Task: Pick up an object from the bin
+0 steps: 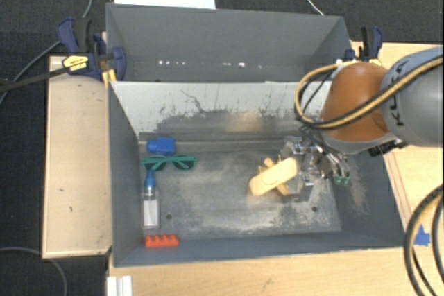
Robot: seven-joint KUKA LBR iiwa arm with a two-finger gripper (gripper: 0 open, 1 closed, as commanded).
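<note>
Pincer (305,175) low beside a pale yellow, airplane-shaped plastic toy (272,178) in the grey metal bin (229,52).
The toy lies just beside the pincer, stretching away from the arm; how wide the pincer stands cannot be told. It looks light, stiff and smooth, perhaps slippery, so a hold across its narrow body seems best. Well beyond it lie green plastic sunglasses (170,163) and a small clear bottle (150,206).
</note>
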